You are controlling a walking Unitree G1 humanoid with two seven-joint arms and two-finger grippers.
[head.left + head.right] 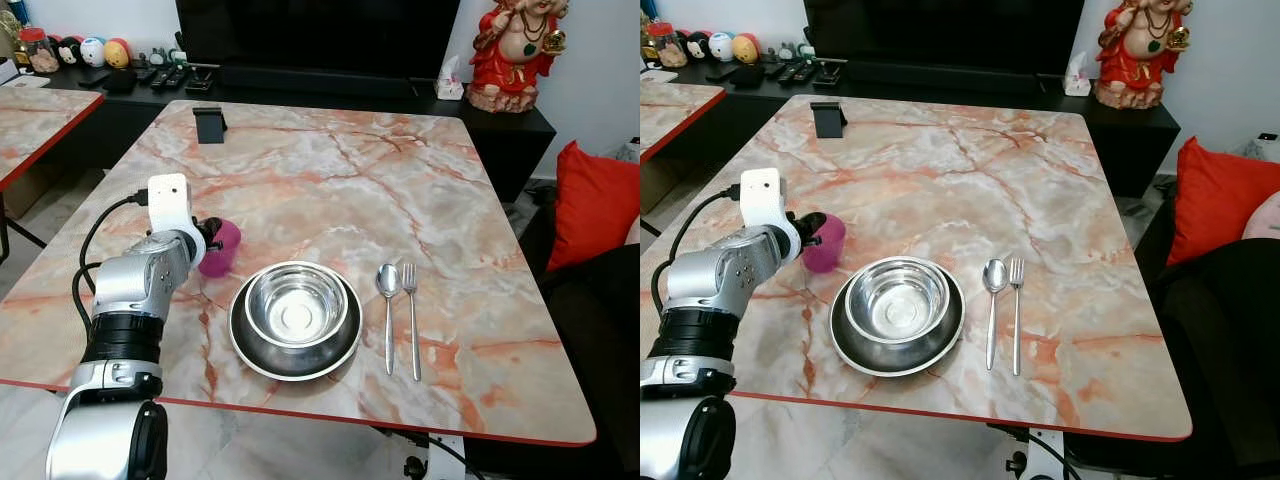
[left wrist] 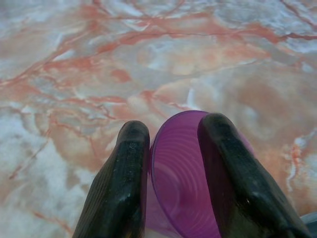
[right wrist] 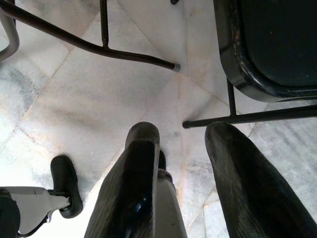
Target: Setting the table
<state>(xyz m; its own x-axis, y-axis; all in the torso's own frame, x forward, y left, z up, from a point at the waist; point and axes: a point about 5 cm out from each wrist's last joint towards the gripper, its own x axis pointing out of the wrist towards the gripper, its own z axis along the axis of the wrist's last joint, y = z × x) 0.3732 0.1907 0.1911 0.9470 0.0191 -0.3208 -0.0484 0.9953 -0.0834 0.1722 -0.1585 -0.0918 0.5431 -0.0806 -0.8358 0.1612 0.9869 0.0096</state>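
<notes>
Left gripper (image 2: 171, 188) stands open astride the rim wall of the purple cup (image 1: 222, 246), one finger inside, one outside. Cup sits at the fingertips on the marble table (image 1: 330, 170); it looks tilted, though base contact is hard to judge. Just past the cup, to the gripper's right: steel bowl (image 1: 297, 304) on plate (image 1: 250, 349), then spoon (image 1: 388, 285) and fork (image 1: 410, 280). Right gripper (image 3: 183, 163) hangs idle over the floor, fingers apart, empty.

Risk: thin wall may flex under a pinch; cup may tip on release or knock the plate.
</notes>
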